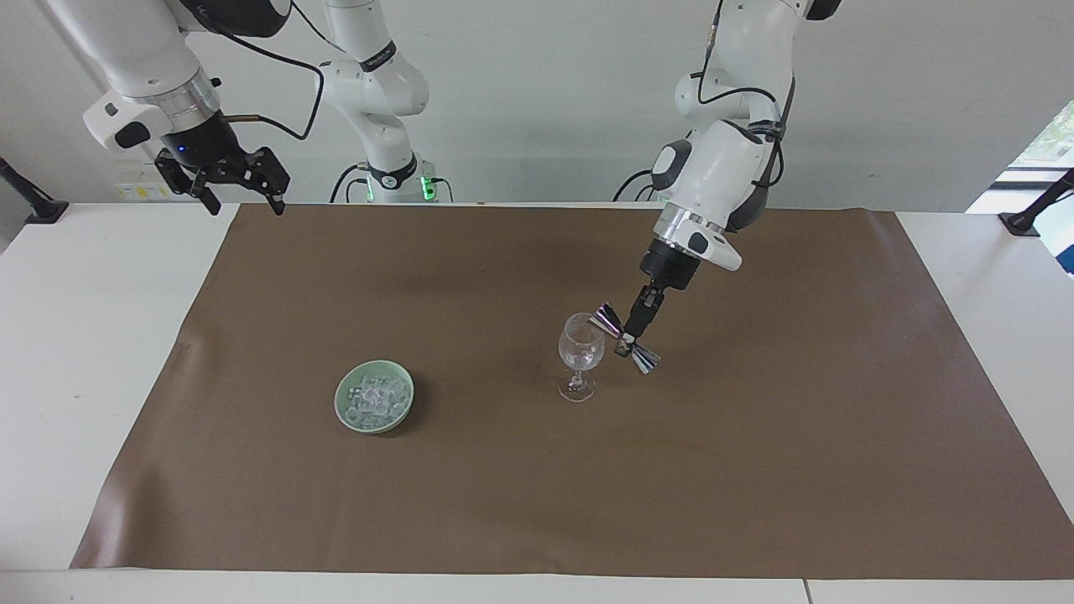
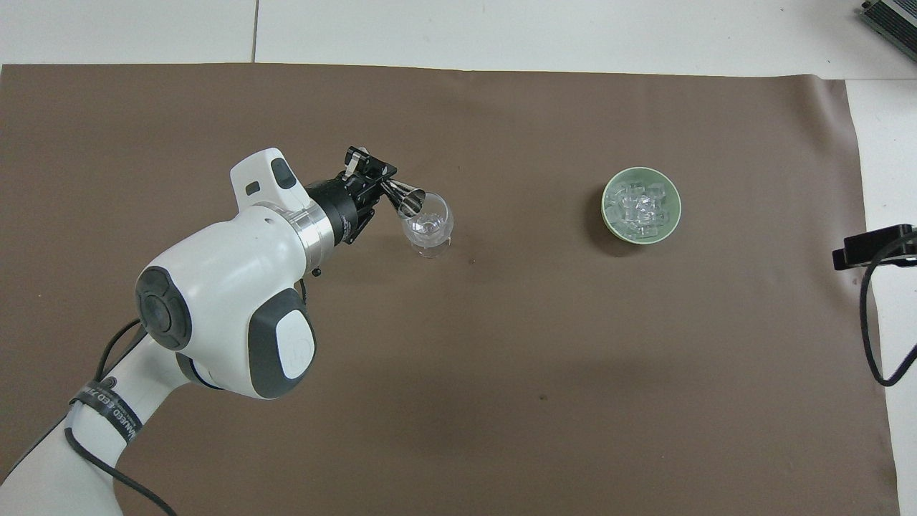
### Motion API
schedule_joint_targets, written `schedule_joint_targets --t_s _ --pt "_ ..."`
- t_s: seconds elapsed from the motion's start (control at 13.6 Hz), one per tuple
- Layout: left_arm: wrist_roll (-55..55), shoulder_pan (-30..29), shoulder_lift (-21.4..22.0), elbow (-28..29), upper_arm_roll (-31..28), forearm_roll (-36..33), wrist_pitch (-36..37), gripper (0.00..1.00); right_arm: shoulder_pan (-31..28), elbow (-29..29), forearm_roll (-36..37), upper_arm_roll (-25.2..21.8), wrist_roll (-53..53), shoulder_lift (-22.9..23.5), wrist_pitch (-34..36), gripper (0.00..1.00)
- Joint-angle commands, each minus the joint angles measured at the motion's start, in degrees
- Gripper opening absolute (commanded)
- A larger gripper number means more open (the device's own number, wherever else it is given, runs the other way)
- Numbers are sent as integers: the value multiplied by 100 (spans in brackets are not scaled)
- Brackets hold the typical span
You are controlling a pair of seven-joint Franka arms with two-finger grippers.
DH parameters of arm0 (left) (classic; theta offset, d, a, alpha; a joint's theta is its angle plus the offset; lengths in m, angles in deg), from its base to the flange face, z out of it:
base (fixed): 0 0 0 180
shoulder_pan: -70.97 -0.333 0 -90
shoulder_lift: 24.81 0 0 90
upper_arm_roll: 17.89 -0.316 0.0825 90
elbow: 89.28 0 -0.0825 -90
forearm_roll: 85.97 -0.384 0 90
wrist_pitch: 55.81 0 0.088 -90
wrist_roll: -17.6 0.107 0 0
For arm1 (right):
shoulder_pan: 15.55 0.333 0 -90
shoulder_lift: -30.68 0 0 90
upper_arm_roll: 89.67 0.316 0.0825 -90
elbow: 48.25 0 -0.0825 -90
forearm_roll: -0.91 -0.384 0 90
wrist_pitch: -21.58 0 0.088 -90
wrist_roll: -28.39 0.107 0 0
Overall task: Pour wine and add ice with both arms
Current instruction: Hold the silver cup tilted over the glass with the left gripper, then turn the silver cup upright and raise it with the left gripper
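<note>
Facing view: the left gripper (image 1: 628, 342), clamped on a shiny steel double-cone jigger (image 1: 624, 339), tips it over the clear stemmed wineglass (image 1: 580, 356); pouring is under way. The right gripper (image 1: 237, 180) waits open, well apart from the heap of clear ice (image 1: 374, 398); fetching ice likely comes next.

left hand (image 2: 378, 188) grips jigger (image 2: 408, 199) | tilted over glass (image 2: 428, 229) | ice (image 2: 640, 206) in dish (image 2: 614, 222)

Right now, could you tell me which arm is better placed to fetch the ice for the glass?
Probably the right. The right gripper hangs open and empty at the ice's end of the table. The left gripper is shut on a metal measuring cup, tipped at the wine glass.
</note>
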Motion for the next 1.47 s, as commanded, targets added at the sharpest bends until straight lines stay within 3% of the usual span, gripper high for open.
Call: schedule_joint_targets --t_s 0.0,1.4 --pt "-17 -19 63 23 -28 -166 -38 0 -24 -30 -78 12 -44 16 -19 100" --pt "-17 -37 -61 -179 -89 -816 -3 0 -24 -30 -78 12 -44 16 -19 100"
